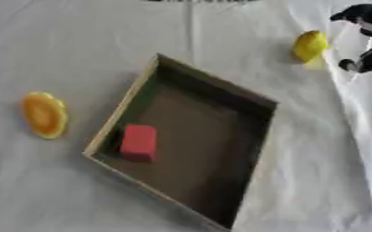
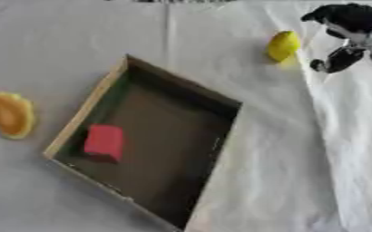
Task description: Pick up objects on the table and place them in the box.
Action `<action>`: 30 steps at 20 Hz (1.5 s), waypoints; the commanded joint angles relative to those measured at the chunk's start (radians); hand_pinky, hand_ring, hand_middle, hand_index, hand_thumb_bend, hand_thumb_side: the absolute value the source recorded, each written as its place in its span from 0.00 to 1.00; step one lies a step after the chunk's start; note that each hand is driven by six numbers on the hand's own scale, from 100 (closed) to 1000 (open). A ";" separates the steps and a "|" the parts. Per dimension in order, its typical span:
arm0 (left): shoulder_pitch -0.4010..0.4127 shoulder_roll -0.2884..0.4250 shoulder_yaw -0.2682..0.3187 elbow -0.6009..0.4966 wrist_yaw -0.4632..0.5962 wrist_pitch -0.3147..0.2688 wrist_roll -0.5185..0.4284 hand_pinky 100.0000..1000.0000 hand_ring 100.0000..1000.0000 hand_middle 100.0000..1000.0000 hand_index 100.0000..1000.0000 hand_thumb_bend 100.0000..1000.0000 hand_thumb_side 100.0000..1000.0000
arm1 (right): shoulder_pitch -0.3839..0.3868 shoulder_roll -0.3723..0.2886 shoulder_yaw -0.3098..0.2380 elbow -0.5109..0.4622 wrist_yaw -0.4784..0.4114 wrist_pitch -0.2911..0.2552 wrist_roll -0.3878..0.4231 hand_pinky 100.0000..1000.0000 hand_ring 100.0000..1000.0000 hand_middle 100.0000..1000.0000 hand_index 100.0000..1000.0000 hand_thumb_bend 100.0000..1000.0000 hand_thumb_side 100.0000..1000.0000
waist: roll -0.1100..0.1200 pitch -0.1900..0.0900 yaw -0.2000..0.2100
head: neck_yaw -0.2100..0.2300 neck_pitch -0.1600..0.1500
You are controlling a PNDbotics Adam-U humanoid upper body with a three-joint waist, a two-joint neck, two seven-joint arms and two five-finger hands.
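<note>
Right hand (image 2: 344,38), fingers seemingly spread and empty, sits at 3 o'clock of the lemon (image 2: 284,45); close around its middle before lifting toward the box (image 2: 86,113).

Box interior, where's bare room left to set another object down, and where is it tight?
Inside the box, the floor right of the red block, up to the far and right walls, is bare. The near-left corner around the block has less room. Outside, cloth lies open between the box and the yellow object by the right hand.

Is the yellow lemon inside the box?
No, the lemon lies on the white cloth outside the box, up near the robot hand; only a red block is inside.
</note>
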 commanded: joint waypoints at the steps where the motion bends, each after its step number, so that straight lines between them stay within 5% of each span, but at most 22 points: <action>1: -0.009 0.017 0.000 -0.019 0.006 -0.001 -0.007 0.73 0.71 0.71 0.83 0.15 0.58 | -0.025 -0.017 -0.005 0.018 0.011 -0.009 -0.024 0.91 0.92 0.88 0.95 0.31 0.00 | 0.000 -0.014 0.003 | -0.002 -0.015; 13: -0.016 0.016 -0.003 -0.019 0.009 -0.001 -0.013 0.73 0.71 0.71 0.83 0.15 0.58 | -0.040 -0.005 0.014 -0.009 0.005 -0.027 -0.013 0.91 0.91 0.88 0.95 0.31 0.00 | -0.002 -0.006 0.005 | -0.001 -0.020; 30: -0.013 0.005 -0.002 -0.019 0.014 -0.001 -0.011 0.73 0.71 0.71 0.83 0.14 0.60 | -0.119 0.060 0.039 0.112 0.100 -0.060 -0.015 0.90 0.90 0.85 0.90 0.24 0.00 | -0.002 0.009 0.013 | -0.008 -0.032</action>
